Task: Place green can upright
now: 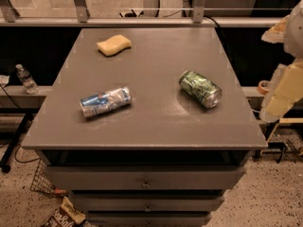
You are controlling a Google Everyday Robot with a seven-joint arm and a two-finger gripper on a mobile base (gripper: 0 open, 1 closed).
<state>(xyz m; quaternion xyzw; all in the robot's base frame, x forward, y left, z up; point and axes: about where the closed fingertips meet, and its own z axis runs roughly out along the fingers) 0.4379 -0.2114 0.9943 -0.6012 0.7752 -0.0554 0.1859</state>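
The green can (200, 88) lies on its side at three o'clock on the bench (156, 126) — long axis ten-to-four, silver end toward the gripper (280, 98), which hangs off the edge at the can's three o'clock; its jaws are fully open.

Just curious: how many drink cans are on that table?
2: the green can lying on the right, the blue-and-silver can lying left-centre. None seems hidden. The end effector hangs beside the table's right edge.
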